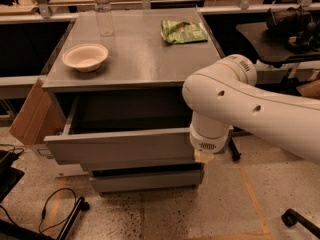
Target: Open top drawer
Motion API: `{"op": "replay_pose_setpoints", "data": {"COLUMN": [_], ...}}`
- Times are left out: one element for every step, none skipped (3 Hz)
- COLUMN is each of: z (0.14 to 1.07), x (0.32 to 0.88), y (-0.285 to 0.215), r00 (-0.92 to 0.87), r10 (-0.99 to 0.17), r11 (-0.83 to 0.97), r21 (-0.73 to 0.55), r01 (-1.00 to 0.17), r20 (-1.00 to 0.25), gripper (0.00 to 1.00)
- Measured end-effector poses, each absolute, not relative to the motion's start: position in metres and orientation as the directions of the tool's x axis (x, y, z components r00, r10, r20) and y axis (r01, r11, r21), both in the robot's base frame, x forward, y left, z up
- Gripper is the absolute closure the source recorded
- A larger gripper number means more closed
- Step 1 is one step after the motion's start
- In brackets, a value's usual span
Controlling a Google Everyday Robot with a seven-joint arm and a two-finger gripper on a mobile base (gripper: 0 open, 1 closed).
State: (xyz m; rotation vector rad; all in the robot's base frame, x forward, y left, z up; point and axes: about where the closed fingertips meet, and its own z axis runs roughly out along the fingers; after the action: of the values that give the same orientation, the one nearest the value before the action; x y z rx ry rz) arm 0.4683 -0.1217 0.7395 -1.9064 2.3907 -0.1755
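Top drawer [120, 146]: pulled partly out from under the bench [140, 64] top, its plain grey front standing forward of the bench's front edge. Its shallow grey box is exposed from above; the inner walls show, while the floor lies in shadow behind the front.

Gripper [203, 156]: only a tan tip shows, below the white wrist of the robot arm [240, 104]. It sits at the right end of the drawer front, level with the front's lower edge. Contact with the front cannot be confirmed, and the wrist hides whether the gripper is spread or closed: cannot tell.

Lower drawer front [147, 180]: beneath the top drawer, set further back.

Bench top: a white bowl [85, 57] stands near the front left corner, upright, with its pale inner surface showing. A clear bottle [103, 9] stands upright in from the back edge, left of centre. A green packet [183, 31] lies flat towards the back right corner.

A cardboard box [32, 114] leans against the bench's left side.
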Motion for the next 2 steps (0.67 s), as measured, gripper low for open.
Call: {"op": "replay_pose_setpoints", "data": {"z": [0.725,0.701], "x": [0.49,0.523], "y": [-0.126,-0.116], "r00": [-0.181,-0.08], "r10": [-0.983,-0.994], "r11": [0.181,0.094], "r21": [-0.162,-0.216], "r01": [-0.97,-0.972], "r20": [-0.019,-0.072], "gripper": [0.67,0.43]}}
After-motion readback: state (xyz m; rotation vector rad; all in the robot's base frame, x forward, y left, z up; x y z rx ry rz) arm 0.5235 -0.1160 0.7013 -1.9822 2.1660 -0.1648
